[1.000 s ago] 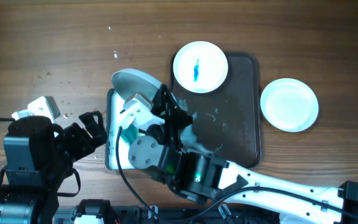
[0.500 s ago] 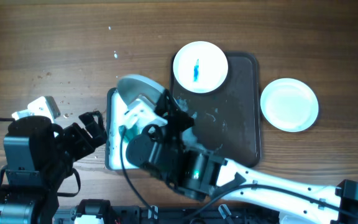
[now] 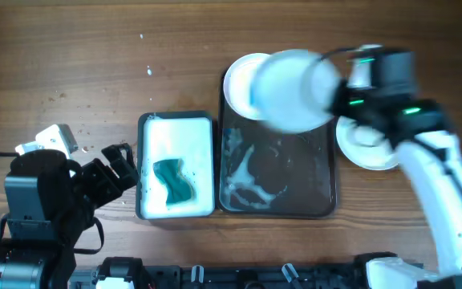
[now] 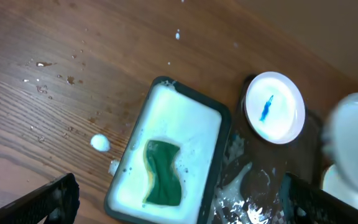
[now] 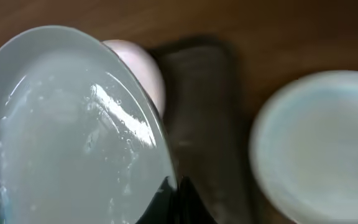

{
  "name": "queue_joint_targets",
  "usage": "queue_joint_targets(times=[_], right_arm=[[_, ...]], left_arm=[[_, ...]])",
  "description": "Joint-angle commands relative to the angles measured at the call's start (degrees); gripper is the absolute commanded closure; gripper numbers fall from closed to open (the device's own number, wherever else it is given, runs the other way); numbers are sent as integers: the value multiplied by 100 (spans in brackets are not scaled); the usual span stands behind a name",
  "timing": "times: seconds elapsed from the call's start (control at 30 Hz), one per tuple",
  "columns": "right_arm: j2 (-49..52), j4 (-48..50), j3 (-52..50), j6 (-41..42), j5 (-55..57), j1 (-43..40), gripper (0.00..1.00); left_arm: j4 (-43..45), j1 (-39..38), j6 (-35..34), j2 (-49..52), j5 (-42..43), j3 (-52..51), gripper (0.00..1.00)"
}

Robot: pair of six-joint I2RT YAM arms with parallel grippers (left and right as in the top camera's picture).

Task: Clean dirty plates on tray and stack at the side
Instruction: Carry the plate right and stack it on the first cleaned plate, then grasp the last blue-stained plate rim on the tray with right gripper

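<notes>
A wet white plate (image 3: pixel 291 79) hangs blurred above the far end of the brown tray (image 3: pixel 295 181), with my right gripper (image 3: pixel 337 87) shut on its rim. In the right wrist view this plate (image 5: pixel 67 124) fills the left and the fingertips (image 5: pixel 178 194) pinch its edge. A second plate (image 3: pixel 239 84) with a blue smear lies on the tray's far left corner, partly hidden. The third plate (image 3: pixel 371 144) rests on the table right of the tray, partly under my right arm. At the near left, my left gripper (image 3: pixel 109 172) stands open and holds nothing.
A white tray (image 3: pixel 157 132) holding a green sponge (image 3: pixel 175 181) lies just left of the brown tray. Foam and water streak the brown tray's floor (image 4: pixel 253 186). Droplets and a small foam blob (image 4: pixel 100 143) dot the wood at the left.
My right arm has swung from over the sponge tray to the right, carrying the plate above the brown tray's far end. The sponge tray now shows fully. The left arm has not moved.
</notes>
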Motion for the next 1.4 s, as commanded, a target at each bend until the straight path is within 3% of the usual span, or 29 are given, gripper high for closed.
queue_joint_targets(times=[0.0,0.13,0.37,0.43,0.5,0.63,0.73,0.8,0.97,1.03,1.17,1.27,1.37], right_arm=[[293,-326,15,17,-393,-1423,95],[988,-535,-50,-17,-262,-2592,96],[1919,-907,-306,-103,638,-2822,96],[1878,-970,-295,-295,579,-2822,66],[1624,-977,-190,-660,-42,-2743,56],[750,-686,-122,-1445,-1906,-2151,60],[354,-267,-122,-2164,-2417,-1353,62],[313,96,-127,-2302,-2037,-614,57],[1060,1423,-264,-2291,-87,686,56],[1580,2000,-264,-2295,210,870,55],[2758,3163,-264,-2306,308,896,40],[3421,3742,-264,-2293,278,876,45],[3683,3842,-264,-2275,-258,876,73]], left_arm=[[17,46,-9,-7,-79,52,0],[17,46,-9,-7,-76,52,0],[17,46,-11,-7,-79,52,0],[17,46,-9,-7,-79,52,0],[17,46,-9,-7,-79,52,0],[17,46,-9,-7,-79,52,0],[17,46,-9,-7,-79,52,0],[17,46,-9,-7,-79,52,0],[17,46,-9,-7,-79,52,0],[17,46,-11,-7,-79,52,0],[17,46,-11,-7,-79,52,0],[17,46,-9,-7,-76,52,0],[17,46,-9,-7,-79,52,0]])
